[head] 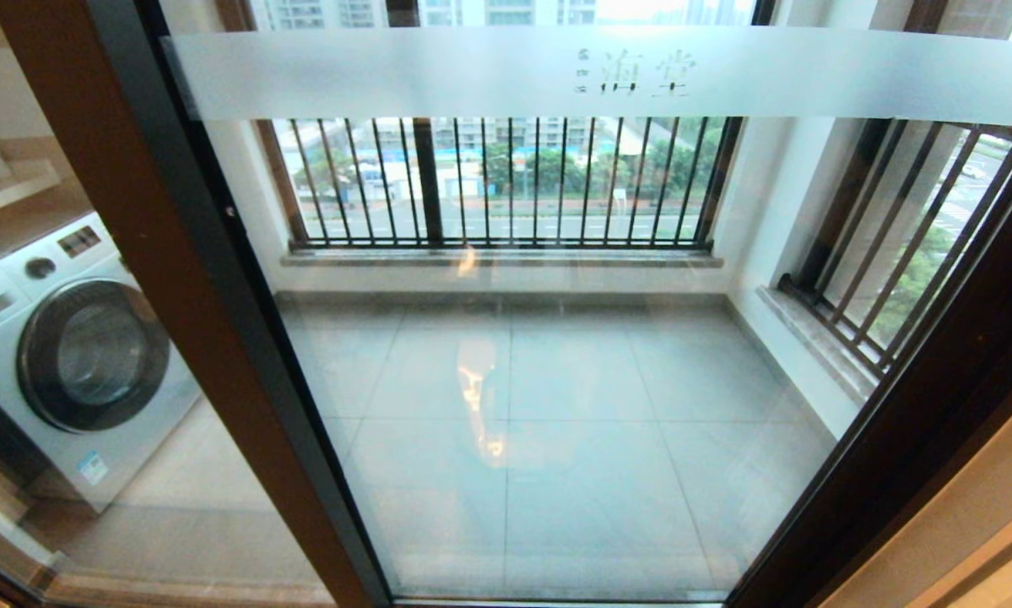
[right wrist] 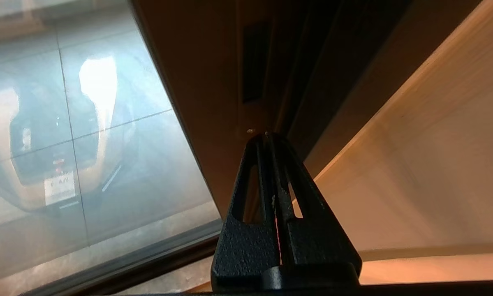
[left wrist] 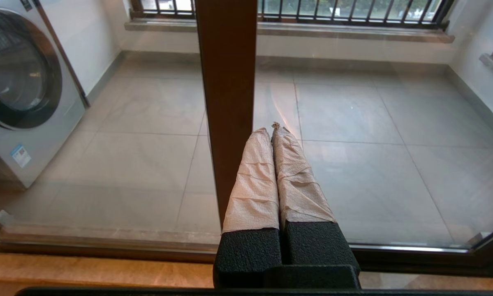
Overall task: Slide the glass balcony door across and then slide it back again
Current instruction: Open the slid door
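Glass balcony door (head: 539,355) is seen shut across the opening from nine to three o'clock, its lock-side frame (right wrist: 213,102) neared by the right gripper (right wrist: 267,137), jaws pressed together, presumably for pushing; the left gripper (left wrist: 273,131), likewise closed, is parked.

dark brown-framed glass balcony door (head: 556,380) with a frosted white band (head: 607,74); grey floor tiles (head: 573,371), black barred railing (head: 506,181), silver-white washing machine (head: 67,355), its door ringed in black.

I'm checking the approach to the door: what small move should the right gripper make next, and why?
Probably ease forward onto the stile: the right gripper, shut, sits just short of the door frame beside the lock plate, not visibly pressing yet.
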You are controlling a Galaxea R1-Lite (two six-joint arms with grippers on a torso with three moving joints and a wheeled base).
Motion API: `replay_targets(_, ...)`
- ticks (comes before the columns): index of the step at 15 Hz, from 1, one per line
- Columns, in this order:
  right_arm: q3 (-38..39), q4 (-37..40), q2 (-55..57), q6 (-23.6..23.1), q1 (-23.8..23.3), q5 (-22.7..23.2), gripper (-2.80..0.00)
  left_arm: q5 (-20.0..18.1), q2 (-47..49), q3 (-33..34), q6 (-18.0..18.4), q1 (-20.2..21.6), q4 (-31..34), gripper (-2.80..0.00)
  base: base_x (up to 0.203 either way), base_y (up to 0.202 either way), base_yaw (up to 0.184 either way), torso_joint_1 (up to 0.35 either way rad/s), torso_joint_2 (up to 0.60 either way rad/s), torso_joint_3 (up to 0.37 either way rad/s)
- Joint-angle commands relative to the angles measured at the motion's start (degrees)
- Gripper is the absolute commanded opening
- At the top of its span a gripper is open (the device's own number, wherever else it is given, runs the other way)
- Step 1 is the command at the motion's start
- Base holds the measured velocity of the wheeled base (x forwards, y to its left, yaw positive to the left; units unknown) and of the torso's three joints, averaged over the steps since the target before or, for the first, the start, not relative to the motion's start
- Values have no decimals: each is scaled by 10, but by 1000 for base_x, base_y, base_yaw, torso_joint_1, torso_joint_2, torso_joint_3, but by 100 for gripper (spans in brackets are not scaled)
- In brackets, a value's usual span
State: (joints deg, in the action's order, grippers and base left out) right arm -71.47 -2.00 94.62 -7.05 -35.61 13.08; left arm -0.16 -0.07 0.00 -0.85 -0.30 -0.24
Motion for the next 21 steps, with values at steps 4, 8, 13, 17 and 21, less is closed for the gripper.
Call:
replay_targets(4, -3, 0, 24, -2, 0, 10, 0, 0, 1, 0, 0, 0, 0, -280, 0, 0, 0, 0, 0, 0)
replay_targets(8, -30, 1, 48, 13, 0, 50, 0, 0, 1, 0, 0, 0, 0, -280, 0, 0, 0, 0, 0, 0)
replay_targets(13, -63, 9, 81, 14, 18, 87, 0, 0, 1, 0, 0, 0, 0, -280, 0, 0, 0, 0, 0, 0)
replay_targets(17, -74, 8, 95, 15, 36, 86, 0, 0, 1, 0, 0, -1, 0, -280, 0, 0, 0, 0, 0, 0)
replay_targets(21, -91, 8, 104, 15, 37, 84, 0, 0, 1, 0, 0, 0, 0, -280, 0, 0, 0, 0, 0, 0)
